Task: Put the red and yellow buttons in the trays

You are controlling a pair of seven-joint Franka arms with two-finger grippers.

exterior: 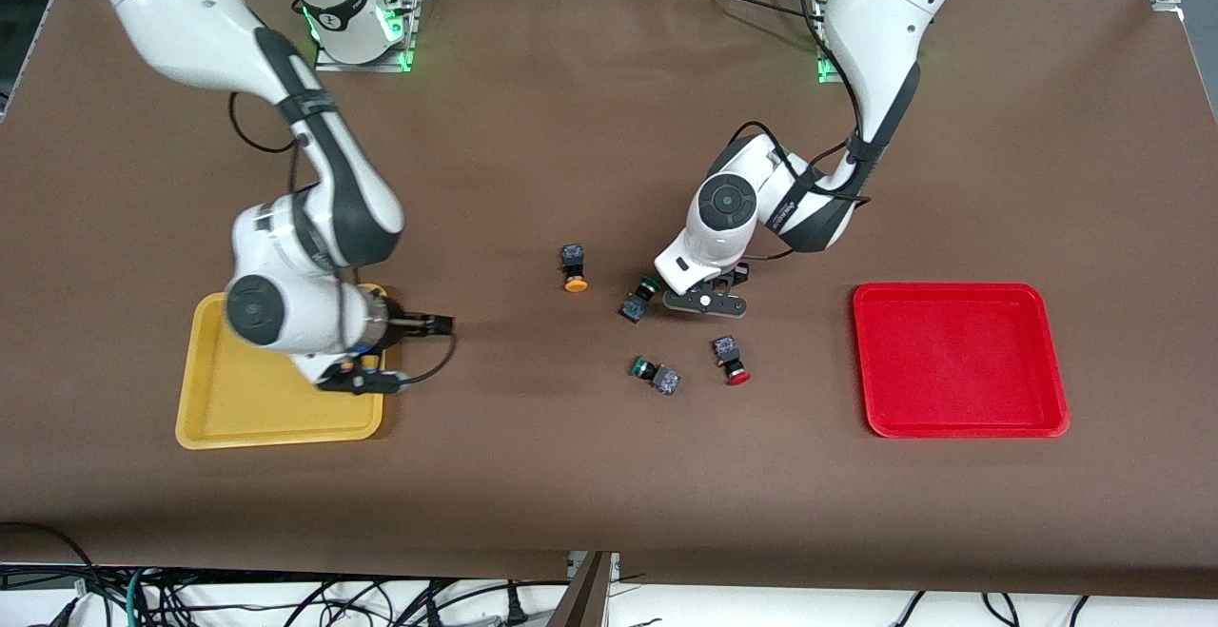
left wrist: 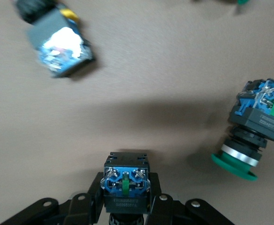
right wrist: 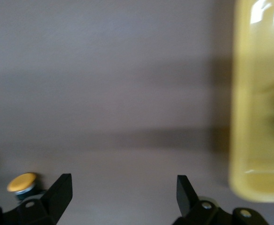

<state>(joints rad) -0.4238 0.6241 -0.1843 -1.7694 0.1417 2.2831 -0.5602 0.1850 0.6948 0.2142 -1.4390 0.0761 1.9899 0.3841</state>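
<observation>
The left gripper point(left wrist: 126, 199) grips a button point(left wrist: 126, 180), cap hidden, over mid-table. If the cap is red, it goes next to the red tray point(exterior: 961, 299) at three o'clock. The right gripper point(right wrist: 122, 192), wide open and empty, moves away from the yellow tray point(exterior: 238, 418) at nine o'clock.

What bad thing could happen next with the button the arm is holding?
The left gripper, low over the table's middle, pinches a button by its dark body, so it may slip on the way to a tray. A green button lies close beside it and could get knocked. The right gripper moves, open, away from the yellow tray's edge.
</observation>
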